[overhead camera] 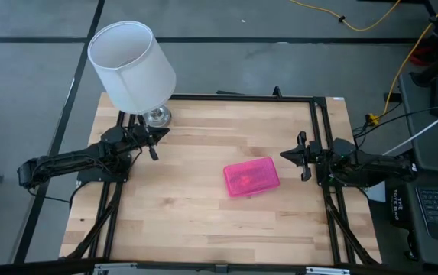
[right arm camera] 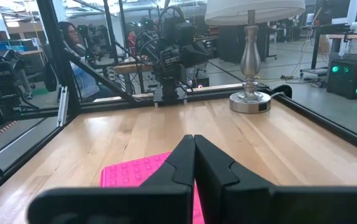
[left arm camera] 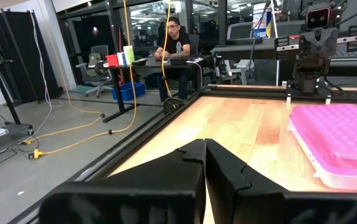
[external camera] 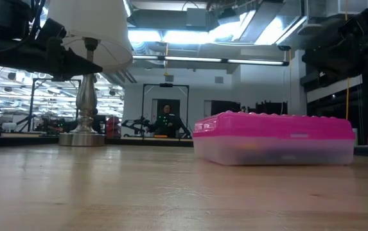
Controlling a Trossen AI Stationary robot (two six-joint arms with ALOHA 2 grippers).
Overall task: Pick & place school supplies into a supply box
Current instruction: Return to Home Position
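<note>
The supply box (overhead camera: 251, 177), a clear case with its bright pink lid closed, lies flat on the wooden table, right of centre; it also shows in the low view (external camera: 273, 138) and both wrist views (left arm camera: 340, 143) (right arm camera: 134, 174). Dark shapes show faintly through its clear base; no school supplies lie loose on the table. My left gripper (overhead camera: 154, 142) is shut and empty at the table's left, held level above the wood. My right gripper (overhead camera: 295, 156) is shut and empty at the right edge, pointing level toward the box.
A table lamp with a white shade (overhead camera: 131, 65) and a silver base (overhead camera: 157, 116) stands at the far left corner, close behind my left gripper. A black metal frame (overhead camera: 314, 130) borders the table. People sit at desks in the room beyond.
</note>
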